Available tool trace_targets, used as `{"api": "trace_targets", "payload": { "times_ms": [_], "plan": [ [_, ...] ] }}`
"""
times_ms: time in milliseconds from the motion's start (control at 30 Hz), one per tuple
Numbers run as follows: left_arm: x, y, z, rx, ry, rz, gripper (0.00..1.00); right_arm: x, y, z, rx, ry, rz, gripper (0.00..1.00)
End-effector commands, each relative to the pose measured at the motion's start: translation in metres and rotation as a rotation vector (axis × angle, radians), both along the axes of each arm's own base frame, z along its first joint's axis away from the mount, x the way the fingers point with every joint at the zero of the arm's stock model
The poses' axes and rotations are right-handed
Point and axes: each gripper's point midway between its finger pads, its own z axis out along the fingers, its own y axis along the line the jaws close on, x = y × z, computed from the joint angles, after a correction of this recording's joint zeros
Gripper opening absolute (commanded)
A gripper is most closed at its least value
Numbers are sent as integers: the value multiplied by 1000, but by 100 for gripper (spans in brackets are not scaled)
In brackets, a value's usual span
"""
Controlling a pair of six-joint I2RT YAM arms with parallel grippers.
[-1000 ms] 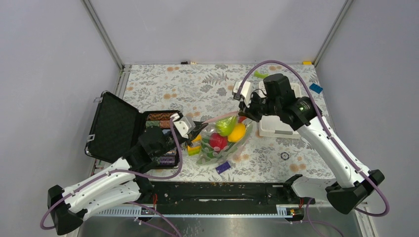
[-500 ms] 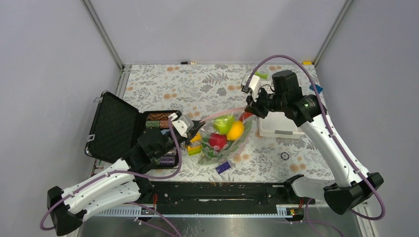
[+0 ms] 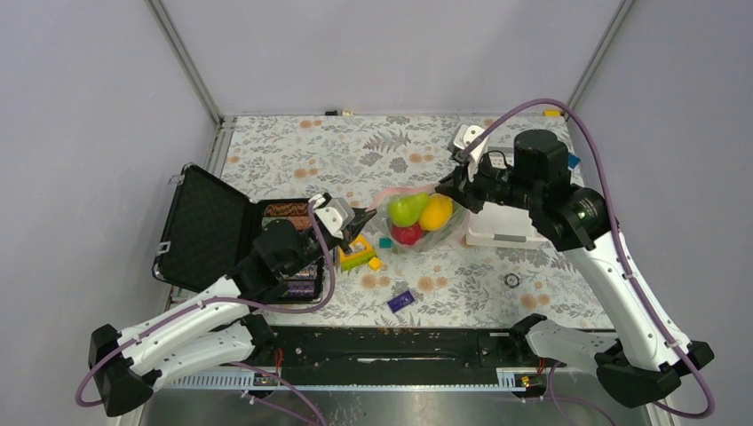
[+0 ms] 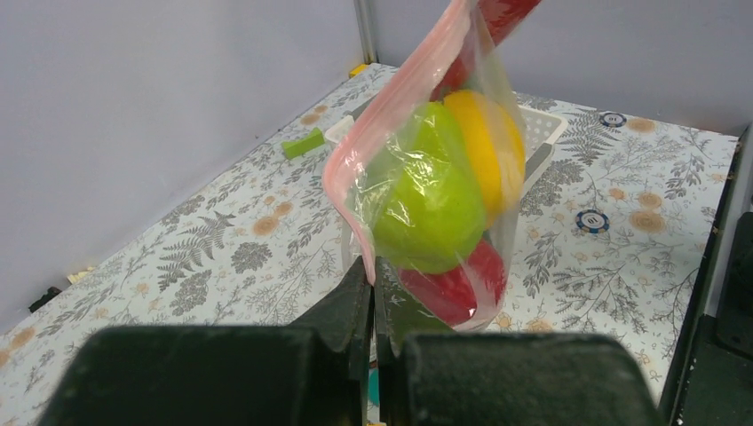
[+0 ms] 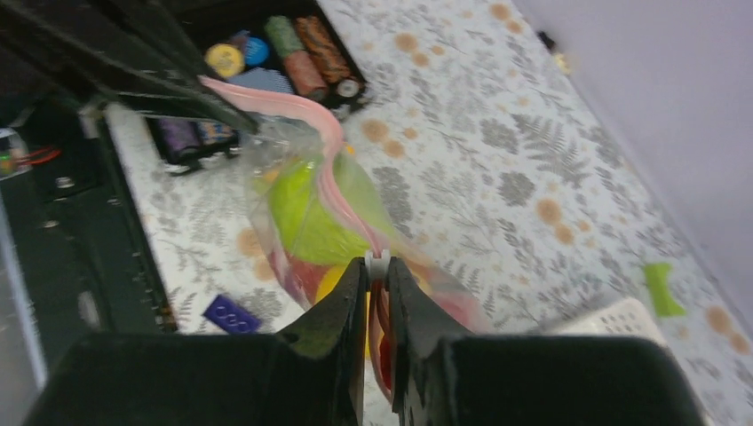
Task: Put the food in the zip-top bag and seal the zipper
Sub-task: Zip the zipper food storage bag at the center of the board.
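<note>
While both arms reach in over the middle of the flowered worktop (image 3: pixel 293 160), I have the clear bag (image 3: pixel 417 224) strung between them. My left end effector (image 4: pixel 370 282) is pressed together on one end of the pink zipper (image 4: pixel 395 96), with the strip caught flat between its fingers. My right end effector (image 5: pixel 377 271) pinches the same zipper farther along, its fingers almost meeting with the strip and a small white tab between them. Inside the bag sit a green fruit (image 4: pixel 426 200), a yellow-orange fruit (image 4: pixel 488 146) just beside it and a red fruit (image 4: pixel 453 284) underneath, all bunched in the sagging bottom. I cannot tell whether the zipper is sealed along its whole run, nor whether the bag's bottom touches the worktop. A white basket (image 3: pixel 497 232) stands just beside the bag, under the right arm. An open black case (image 3: pixel 209 226) holding stacked chips (image 5: pixel 306 49) lies to the left. Near the left end effector lies a yellow brick (image 3: pixel 357 254), and closer to the arm bases a purple brick (image 3: pixel 401 301).
</note>
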Motion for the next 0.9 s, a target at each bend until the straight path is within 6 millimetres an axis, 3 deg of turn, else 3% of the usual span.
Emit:
{"api": "trace_targets", "payload": {
  "times_ms": [0, 100, 267, 367, 700, 867],
  "plan": [
    [10, 4, 40, -100, -55, 59, 0, 58, -44, 11, -119, -147, -397, 0],
    [16, 15, 40, -105, -59, 125, 0, 73, -86, 6, -302, -278, -543, 0],
    [25, 27, 40, -114, -79, 199, 0, 54, -98, -44, -641, -321, -278, 0],
    [32, 29, 38, -106, -76, 238, 0, 50, -107, -53, -718, -269, -262, 0],
    [43, 45, 36, -123, -79, 319, 0, 79, -170, -70, -931, -170, -443, 0],
    [44, 49, 36, -131, -77, 329, 0, 86, -176, -80, -951, -139, -450, 0]
  ]
}}
